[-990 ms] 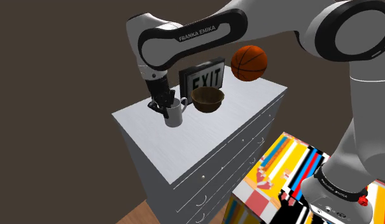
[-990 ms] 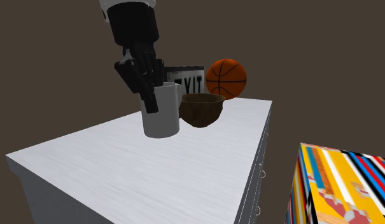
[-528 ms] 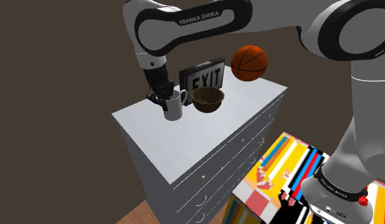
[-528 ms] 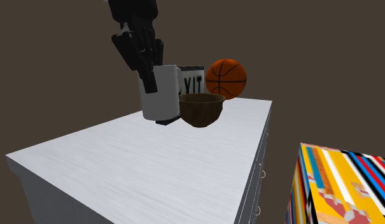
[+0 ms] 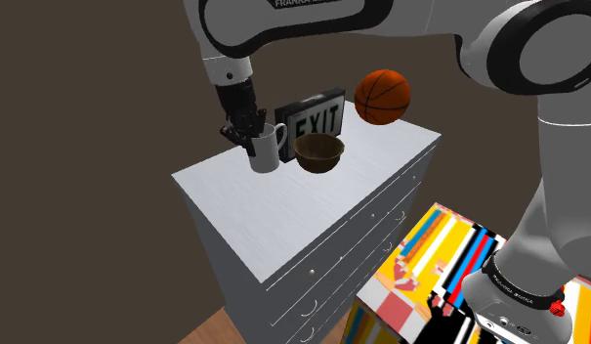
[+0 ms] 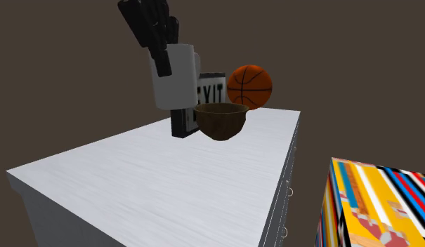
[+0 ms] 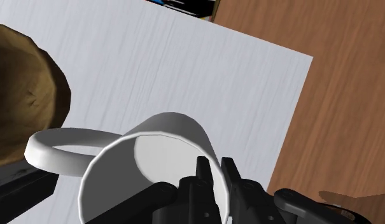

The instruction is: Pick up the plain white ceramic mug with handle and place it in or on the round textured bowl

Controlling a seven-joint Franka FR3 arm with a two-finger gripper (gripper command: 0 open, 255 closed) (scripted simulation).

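Note:
The white mug [image 5: 268, 149] [image 6: 173, 78] hangs in the air above the white dresser top [image 5: 283, 210], lifted clear of it. My black gripper [image 5: 249, 140] [image 6: 161, 59] [image 7: 213, 175] is shut on the mug's rim, one finger inside and one outside. In the wrist view the mug [image 7: 153, 159] shows its open mouth and its handle [image 7: 63, 149] sticking out towards the bowl. The brown textured bowl [image 5: 318, 152] [image 6: 220, 120] [image 7: 22, 102] stands on the dresser just beside the mug, lower than it.
A black EXIT sign [image 5: 311, 117] [image 6: 207, 95] stands behind the bowl, and an orange basketball [image 5: 383, 96] [image 6: 249, 87] sits further back. A striped colourful box [image 5: 430, 283] [image 6: 376, 207] is beside the dresser. Wood floor [image 7: 337, 95] lies beyond the dresser's edge.
The gripper has risen with the mug, lifting it straight up off the dresser top. The bowl, sign and ball have stayed put.

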